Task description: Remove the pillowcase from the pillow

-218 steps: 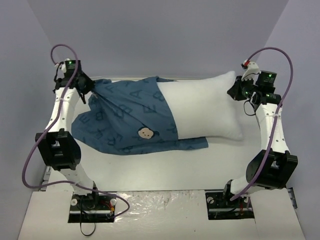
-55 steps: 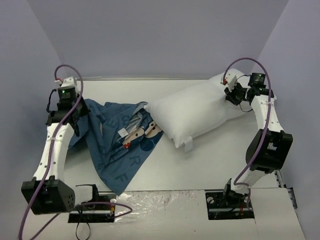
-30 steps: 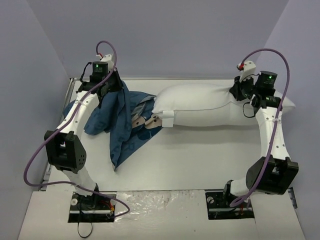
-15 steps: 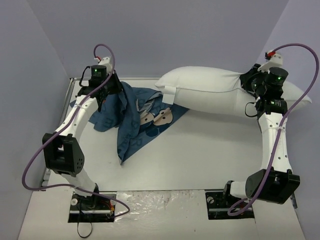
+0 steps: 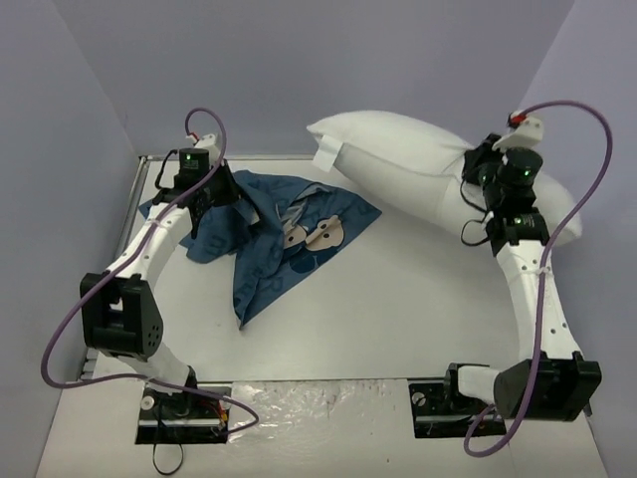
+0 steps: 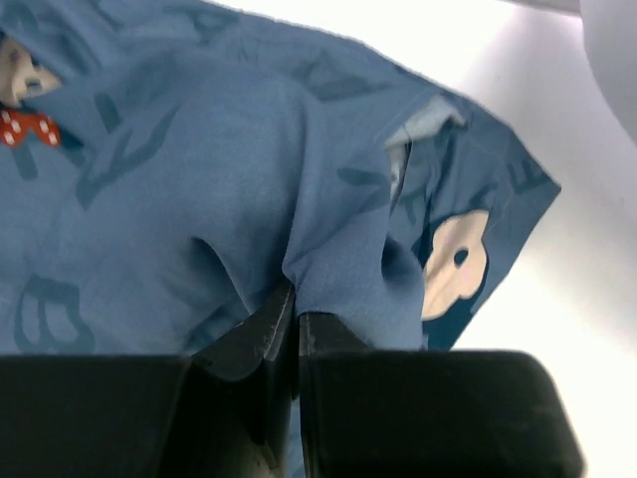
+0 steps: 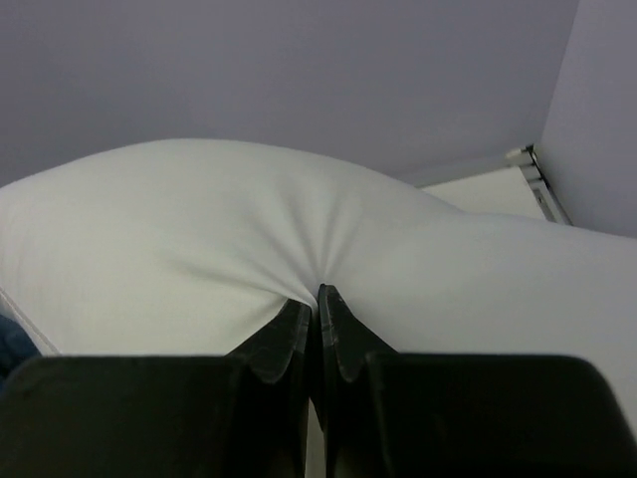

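**Left hand.** The left hand [image 5: 202, 191] is positioned over the far left corner of the surface [image 5: 398, 309]. Its jaws are clenched on a gathered fold of the pillowcase [image 5: 267, 244]. In the left wrist view, the fabric bunches into a ridge that runs directly into the closed jaws.

**Pillowcase.** The pillowcase is entirely off the pillow [image 5: 398, 164]. It lies crumpled on the far left part of the surface.
- One narrow tail runs from the heap toward the near edge and ends left of the middle.
- One pointed corner reaches toward the middle of the far edge.
- Two pale mouse-face prints [image 5: 311, 235] face upward close to that corner.
- A red polka-dot bow [image 6: 22, 127] is visible in the left wrist view.

**Right hand.** The right hand [image 5: 468, 187] is positioned near the far right corner. Its jaws are clenched on a pinch of the white pillow cover. In the right wrist view, creases radiate from the closed fingertips.

**Pillow.** The pillow is held up aslant above the far right part of the surface.
- Its left end points toward the middle of the far edge and carries a small white tag [image 5: 327, 155].
- Its right end extends beyond the right hand toward the right edge.
- Whether the left end rests on the surface cannot be determined.
- The pillow's lower edge is just beside the pillowcase corner; contact between them cannot be determined.

**Cabling.** A purple cable [image 5: 62, 329] loops along each arm.
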